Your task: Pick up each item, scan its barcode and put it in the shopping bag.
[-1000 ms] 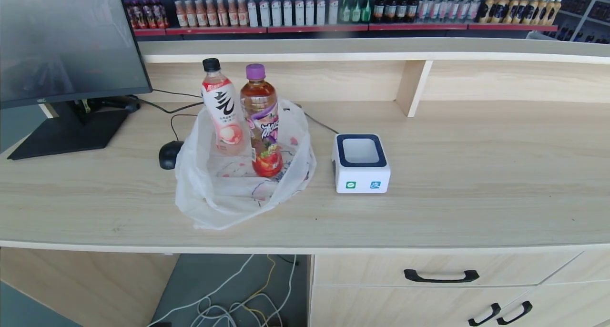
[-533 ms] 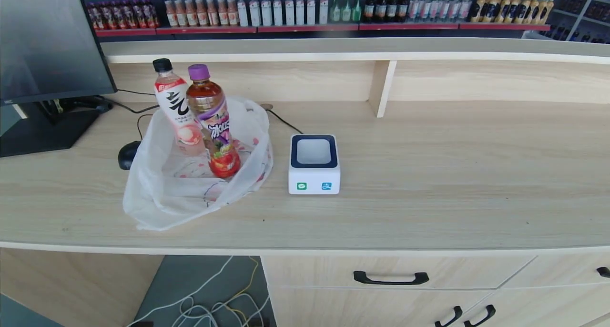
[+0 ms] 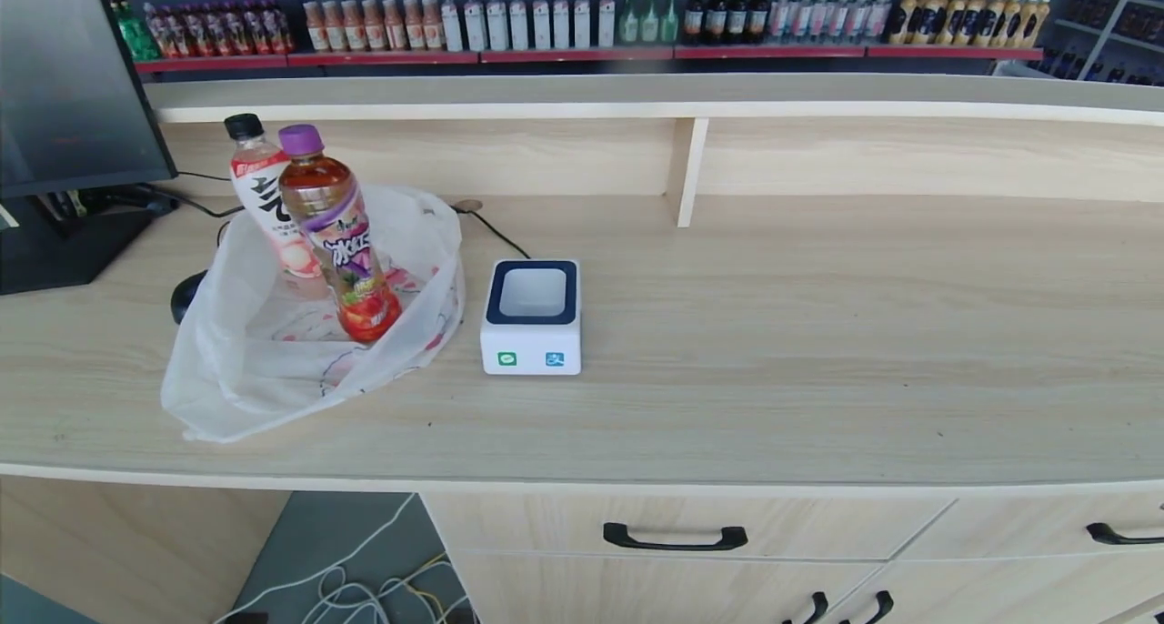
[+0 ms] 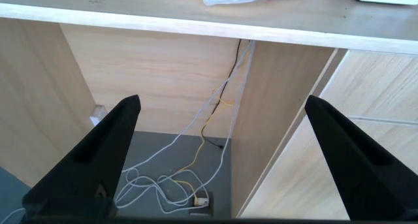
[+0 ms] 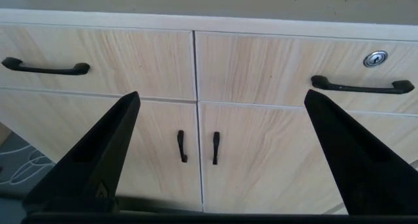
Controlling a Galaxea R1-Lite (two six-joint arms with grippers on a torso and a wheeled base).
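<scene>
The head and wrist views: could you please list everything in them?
shopping bag: one, translucent white, left on the wooden counter
purple-capped bottle: one, amber, standing in the bag
black-capped bottle: one, pale pink, in the bag behind it
scanner: one, white, dark blue top, right of the bag
mouse: one, black, behind the bag's left edge
monitor: one, black, counter's far left
cabinet handles: four, black, below the counter
shelf bottles: many, mixed colours, red shelves behind
cables: several, white and yellow, floor under the counter
left gripper: one, black, open, below the counter edge
right gripper: one, black, open, facing the cabinet doors
</scene>
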